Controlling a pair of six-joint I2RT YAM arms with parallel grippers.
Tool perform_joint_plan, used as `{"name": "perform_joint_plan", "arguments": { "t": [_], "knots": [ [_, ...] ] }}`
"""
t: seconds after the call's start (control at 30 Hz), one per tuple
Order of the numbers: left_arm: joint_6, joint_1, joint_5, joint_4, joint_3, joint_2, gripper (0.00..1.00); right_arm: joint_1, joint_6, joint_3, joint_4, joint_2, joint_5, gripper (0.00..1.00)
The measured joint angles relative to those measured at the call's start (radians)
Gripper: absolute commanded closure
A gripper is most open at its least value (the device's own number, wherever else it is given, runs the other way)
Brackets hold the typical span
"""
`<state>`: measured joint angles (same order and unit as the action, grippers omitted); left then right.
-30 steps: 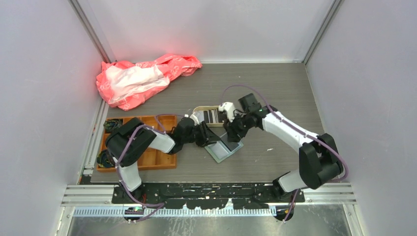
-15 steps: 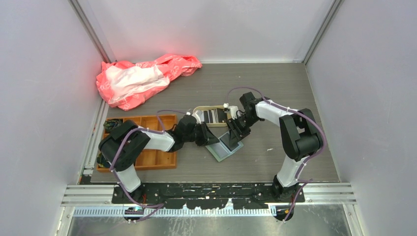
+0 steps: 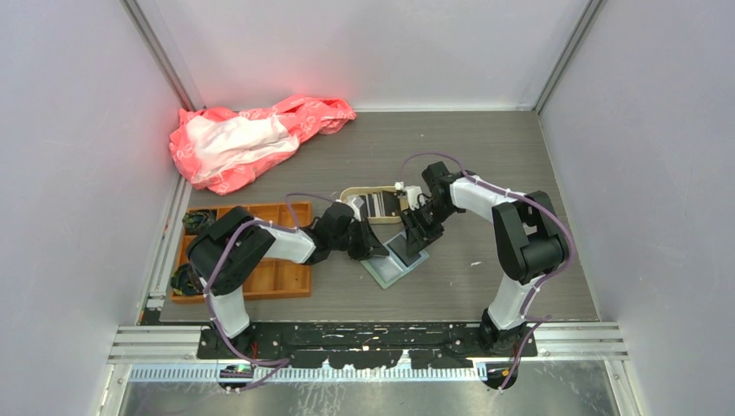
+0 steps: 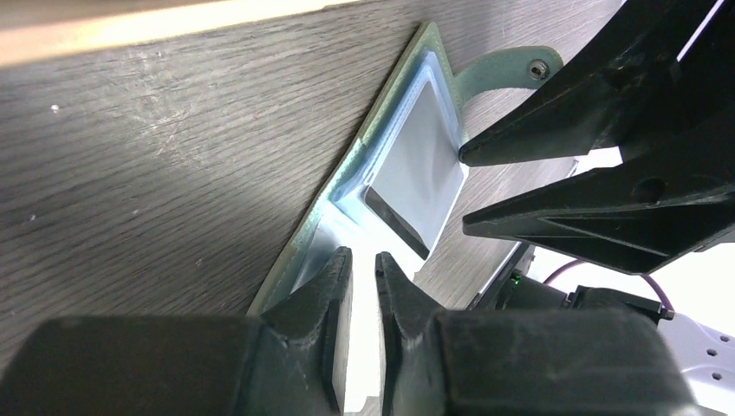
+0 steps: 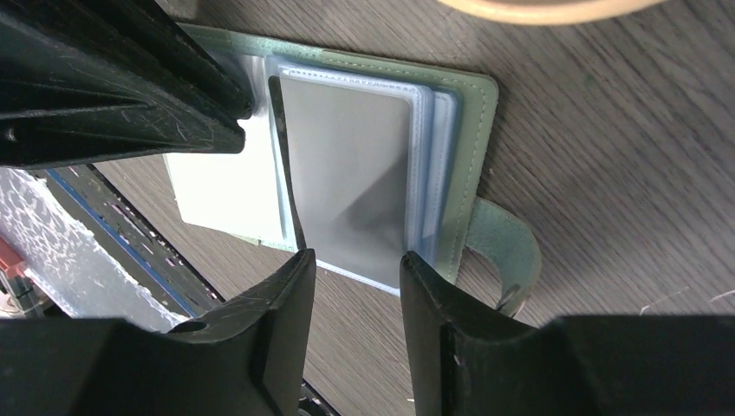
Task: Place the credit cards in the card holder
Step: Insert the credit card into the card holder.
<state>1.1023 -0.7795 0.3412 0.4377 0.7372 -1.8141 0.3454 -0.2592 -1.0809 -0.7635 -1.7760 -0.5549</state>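
The sage-green card holder (image 3: 397,262) lies open on the table, its clear pockets up (image 5: 472,130) (image 4: 381,113). A pale grey card (image 5: 347,173) shows inside the top pocket. Dark credit cards (image 3: 377,204) lie in the beige tray (image 3: 364,190) just behind. My left gripper (image 3: 374,250) (image 4: 362,256) lies low over the holder's bright left half, with only a thin slit between its jaws; whether they pinch a pocket is unclear. My right gripper (image 3: 413,236) (image 5: 355,256) stands open over the holder's right half, with nothing between its fingers. The two grippers' fingertips nearly meet.
An orange compartment tray (image 3: 277,276) sits under my left arm's elbow at the left. A pink and white bag (image 3: 251,139) lies at the back left. The holder's strap with its snap (image 5: 511,251) sticks out to the right.
My left jaws have narrowed to a slit, and the gripper has stayed over the holder. My right arm folded in and lowered its gripper to the holder, then held still.
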Motion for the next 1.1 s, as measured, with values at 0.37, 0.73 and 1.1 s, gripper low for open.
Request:
{"name": "perform_joint_plan", "arguments": {
  "t": [0.37, 0.73, 1.1],
  "knots": [
    [-0.011, 0.0, 0.001, -0.027, 0.018, -0.013, 0.88, 0.001, 0.001, -0.009, -0.005, -0.011, 0.029, 0.52],
    [-0.012, 0.0, 0.005, -0.04, 0.029, -0.017, 0.88, -0.001, -0.009, -0.009, -0.024, -0.011, -0.043, 0.65],
    [-0.023, 0.0, 0.024, -0.048, 0.054, -0.035, 0.88, -0.066, -0.011, -0.019, -0.061, -0.02, -0.235, 0.65]
  ]
}}
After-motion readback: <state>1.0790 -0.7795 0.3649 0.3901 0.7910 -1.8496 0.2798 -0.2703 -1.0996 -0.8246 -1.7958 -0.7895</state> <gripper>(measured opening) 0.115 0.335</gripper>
